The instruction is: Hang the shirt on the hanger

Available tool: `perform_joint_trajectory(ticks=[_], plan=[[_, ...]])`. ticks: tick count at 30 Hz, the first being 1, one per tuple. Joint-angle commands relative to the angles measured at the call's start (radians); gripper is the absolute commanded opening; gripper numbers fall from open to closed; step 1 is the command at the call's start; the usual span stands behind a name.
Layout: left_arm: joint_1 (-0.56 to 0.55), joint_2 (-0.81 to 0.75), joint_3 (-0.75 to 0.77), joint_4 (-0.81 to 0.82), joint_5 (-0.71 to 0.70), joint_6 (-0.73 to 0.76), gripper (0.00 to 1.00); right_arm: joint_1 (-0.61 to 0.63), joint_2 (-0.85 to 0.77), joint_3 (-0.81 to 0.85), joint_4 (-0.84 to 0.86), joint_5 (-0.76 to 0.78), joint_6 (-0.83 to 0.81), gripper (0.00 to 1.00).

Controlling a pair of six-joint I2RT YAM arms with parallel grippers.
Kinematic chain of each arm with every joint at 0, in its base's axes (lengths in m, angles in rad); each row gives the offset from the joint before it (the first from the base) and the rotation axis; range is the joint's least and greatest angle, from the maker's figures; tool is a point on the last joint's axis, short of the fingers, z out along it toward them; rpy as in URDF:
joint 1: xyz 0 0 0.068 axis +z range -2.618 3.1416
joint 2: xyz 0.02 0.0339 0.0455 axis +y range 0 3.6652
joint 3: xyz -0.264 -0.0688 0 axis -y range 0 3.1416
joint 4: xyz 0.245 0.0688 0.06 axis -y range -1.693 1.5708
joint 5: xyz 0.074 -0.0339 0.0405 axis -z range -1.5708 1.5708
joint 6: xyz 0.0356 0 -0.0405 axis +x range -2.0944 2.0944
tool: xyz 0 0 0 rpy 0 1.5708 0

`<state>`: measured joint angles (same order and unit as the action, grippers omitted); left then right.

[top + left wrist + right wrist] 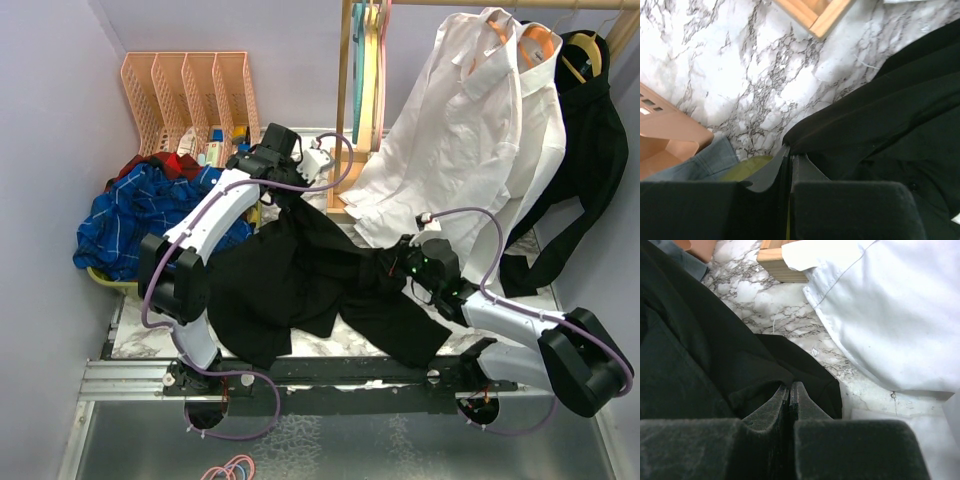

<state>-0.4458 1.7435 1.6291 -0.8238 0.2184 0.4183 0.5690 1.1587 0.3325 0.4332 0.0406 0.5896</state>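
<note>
The black shirt (pixel 300 275) lies spread and rumpled across the marble table (pixel 135 340), between my two arms. My left gripper (pixel 268 203) is at the shirt's far left corner. In the left wrist view its jaws (pixel 789 156) are shut, with the shirt's edge (pixel 880 115) pinched at their tips. My right gripper (pixel 393 268) is at the shirt's right side. Its jaws (pixel 790 386) are shut on a raised fold of the black fabric (pixel 715 365). A thin pink hanger (pixel 383 70) hangs edge-on from the wooden rack at the back, beside cream and teal ones.
A white dress shirt (pixel 470 130) hangs on the rack to the right and drapes onto the table. A black garment (pixel 585 150) hangs further right. A blue plaid garment (pixel 140 220) fills a basket at left, in front of orange file racks (pixel 190 95). The wooden rack foot (pixel 815 15) is close.
</note>
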Motion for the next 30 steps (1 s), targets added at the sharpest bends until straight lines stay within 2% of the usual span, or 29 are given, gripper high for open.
perform_joint_trajectory(ticks=[1, 8, 11, 12, 15, 17, 19, 20, 24, 28, 30], plan=[[0.015, 0.017, -0.018, 0.067, -0.086, -0.047, 0.01, -0.008, -0.018, -0.005, -0.026, 0.001, 0.004, 0.01], [0.018, 0.097, 0.068, 0.035, -0.201, -0.113, 0.09, -0.009, -0.008, 0.005, -0.094, -0.012, -0.025, 0.01], [0.025, 0.135, 0.128, -0.009, -0.188, -0.133, 0.18, -0.010, -0.024, 0.019, -0.112, -0.037, -0.046, 0.02], [0.025, 0.146, 0.148, -0.029, -0.175, -0.137, 0.23, -0.009, -0.041, 0.022, -0.111, -0.042, -0.060, 0.11], [0.025, 0.185, 0.229, -0.119, -0.104, -0.162, 0.35, -0.009, -0.129, 0.050, -0.132, -0.020, -0.109, 0.50], [0.025, 0.192, 0.297, -0.183, -0.053, -0.165, 0.41, -0.009, -0.190, 0.078, -0.141, 0.003, -0.142, 0.67], [0.025, 0.179, 0.355, -0.229, -0.021, -0.165, 0.67, -0.009, -0.240, 0.108, -0.142, 0.010, -0.162, 0.85], [0.025, 0.172, 0.370, -0.257, -0.010, -0.162, 0.81, -0.009, -0.258, 0.121, -0.139, 0.004, -0.164, 0.89], [0.025, 0.117, 0.392, -0.344, -0.015, -0.147, 0.85, -0.009, -0.274, 0.137, -0.056, -0.165, -0.179, 0.90], [0.028, 0.027, 0.345, -0.411, -0.014, -0.097, 0.85, -0.009, -0.167, 0.166, -0.004, -0.436, -0.283, 0.80], [0.028, -0.012, 0.327, -0.471, 0.014, -0.048, 0.85, -0.006, -0.097, 0.199, -0.038, -0.466, -0.345, 0.77]])
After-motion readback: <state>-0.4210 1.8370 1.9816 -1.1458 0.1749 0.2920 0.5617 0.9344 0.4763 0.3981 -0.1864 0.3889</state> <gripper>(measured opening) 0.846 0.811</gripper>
